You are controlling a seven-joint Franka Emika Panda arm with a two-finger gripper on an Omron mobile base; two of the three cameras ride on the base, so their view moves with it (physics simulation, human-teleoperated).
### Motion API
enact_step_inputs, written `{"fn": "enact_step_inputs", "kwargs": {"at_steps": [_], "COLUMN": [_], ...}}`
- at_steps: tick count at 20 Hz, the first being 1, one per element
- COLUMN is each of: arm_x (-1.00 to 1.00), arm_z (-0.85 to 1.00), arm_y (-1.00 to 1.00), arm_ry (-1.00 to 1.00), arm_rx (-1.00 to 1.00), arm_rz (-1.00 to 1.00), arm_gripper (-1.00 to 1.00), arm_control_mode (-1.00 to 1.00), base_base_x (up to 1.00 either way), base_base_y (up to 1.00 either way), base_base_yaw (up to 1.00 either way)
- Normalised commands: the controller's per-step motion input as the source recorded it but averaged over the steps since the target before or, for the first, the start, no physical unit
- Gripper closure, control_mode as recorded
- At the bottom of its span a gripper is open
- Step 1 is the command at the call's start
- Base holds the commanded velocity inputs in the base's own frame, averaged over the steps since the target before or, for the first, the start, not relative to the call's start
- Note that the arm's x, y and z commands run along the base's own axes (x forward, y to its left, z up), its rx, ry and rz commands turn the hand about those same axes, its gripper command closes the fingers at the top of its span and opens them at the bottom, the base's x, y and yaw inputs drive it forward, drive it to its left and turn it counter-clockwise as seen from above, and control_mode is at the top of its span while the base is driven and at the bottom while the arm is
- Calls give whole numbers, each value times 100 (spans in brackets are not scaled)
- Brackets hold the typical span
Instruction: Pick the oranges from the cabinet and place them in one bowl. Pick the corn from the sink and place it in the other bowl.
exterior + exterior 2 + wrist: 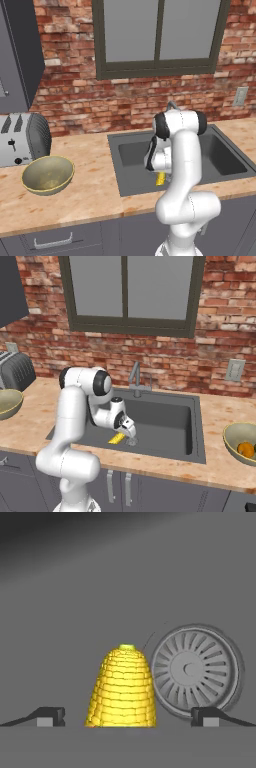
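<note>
The yellow corn [122, 687] lies on the floor of the dark grey sink [170, 406], just beside the round drain [195, 669]. My gripper [127, 717] is down in the basin, open, with one fingertip [50, 716] on each side of the cob and not touching it. From the right base view the corn [116, 439] sits under the gripper [129, 438]. One bowl [235, 436] on the right counter holds the oranges [245, 449]. The other bowl [47, 174] stands left of the sink with nothing in it. The grey cabinet [20, 50] hangs at upper left.
A silver toaster [20, 140] stands behind the left bowl. The thin faucet [136, 378] rises at the sink's back edge, close behind my arm. A brick wall with a window and a wall socket [234, 370] backs the counter.
</note>
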Motion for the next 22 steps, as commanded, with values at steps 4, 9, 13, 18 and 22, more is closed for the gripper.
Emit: {"fn": "enact_step_inputs", "kwargs": {"at_steps": [4,9,13,18,22], "arm_x": [9,2,-1,0,0], "arm_z": [-20,0,0,0,-2], "arm_y": [0,0,0,9,18], "arm_ry": [13,9,9,3,0], "arm_rx": [3,0,0,0,0], "arm_rz": [0,0,0,0,0], "arm_gripper": [-100,-100,-100,-100,-100], "arm_control_mode": [-100,-100,-100,-100,-100], "base_base_x": [0,0,0,0,0], "base_base_y": [0,0,0,0,0], "base_base_yaw": [0,0,0,0,0]}}
